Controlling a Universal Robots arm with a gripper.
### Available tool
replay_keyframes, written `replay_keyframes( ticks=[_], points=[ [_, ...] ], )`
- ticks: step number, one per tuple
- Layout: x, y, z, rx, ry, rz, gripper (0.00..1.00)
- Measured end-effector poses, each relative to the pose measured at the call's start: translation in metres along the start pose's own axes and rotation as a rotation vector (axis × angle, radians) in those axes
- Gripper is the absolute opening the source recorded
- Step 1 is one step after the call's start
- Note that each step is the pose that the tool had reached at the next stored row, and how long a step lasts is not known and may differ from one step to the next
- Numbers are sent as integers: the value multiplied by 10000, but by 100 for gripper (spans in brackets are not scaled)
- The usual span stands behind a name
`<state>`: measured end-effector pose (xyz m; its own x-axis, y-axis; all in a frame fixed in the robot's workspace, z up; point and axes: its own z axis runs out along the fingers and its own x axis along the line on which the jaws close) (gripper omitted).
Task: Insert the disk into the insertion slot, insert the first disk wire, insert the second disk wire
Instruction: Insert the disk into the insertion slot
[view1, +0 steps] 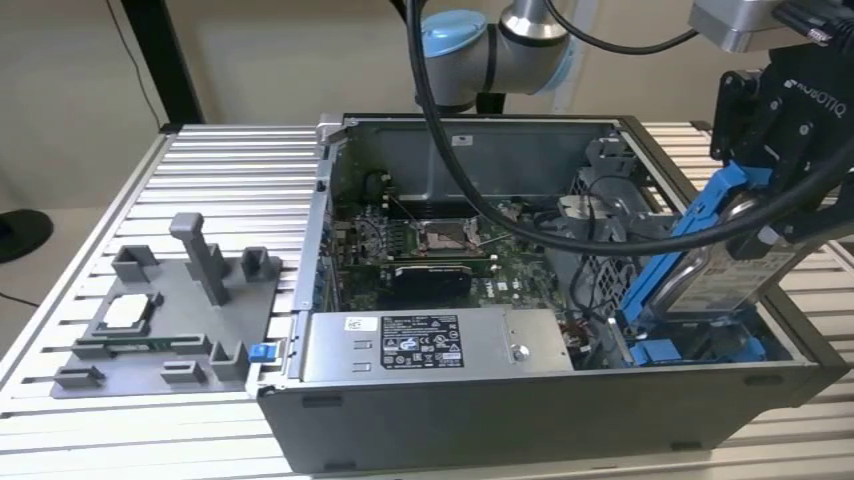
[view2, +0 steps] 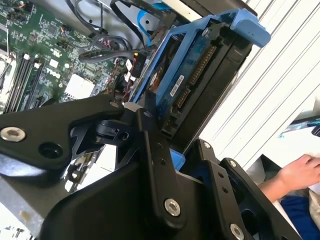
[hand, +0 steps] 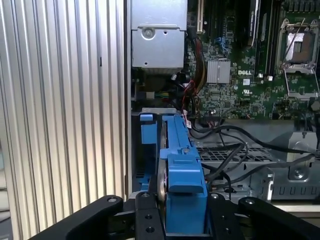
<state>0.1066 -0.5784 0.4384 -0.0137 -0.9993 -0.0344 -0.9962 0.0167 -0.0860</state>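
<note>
My gripper (view1: 771, 215) is shut on the disk (view1: 727, 268), a silver drive clipped in a bright blue frame. I hold it tilted, with its lower end down inside the open computer case (view1: 534, 420) at the exterior view's right front corner. That end sits at the insertion slot (view1: 694, 348), a grey bay with blue latch tabs. In the first wrist view the disk (hand: 177, 165) stands edge-on between the black fingers (hand: 145, 220), over the slot (hand: 146, 150). In the second wrist view the disk (view2: 200, 80) shows its connector edge above the gripper (view2: 165, 145).
A grey labelled power-supply box (view1: 434, 345) lies along the case's front beside the slot. Motherboard (view1: 427, 240) and black cables (view1: 587, 230) fill the middle, next to a ribbed drive cage (view1: 601, 270). A grey fixture (view1: 174, 320) stands on the slatted table. A person's hand (view2: 297, 172) rests nearby.
</note>
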Motion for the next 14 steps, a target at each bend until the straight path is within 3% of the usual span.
replay_keyframes(
  ticks=[6,14],
  points=[
    [19,45,-6,210,-51,-3,0],
    [43,75,-11,259,-56,-4,0]
  ],
)
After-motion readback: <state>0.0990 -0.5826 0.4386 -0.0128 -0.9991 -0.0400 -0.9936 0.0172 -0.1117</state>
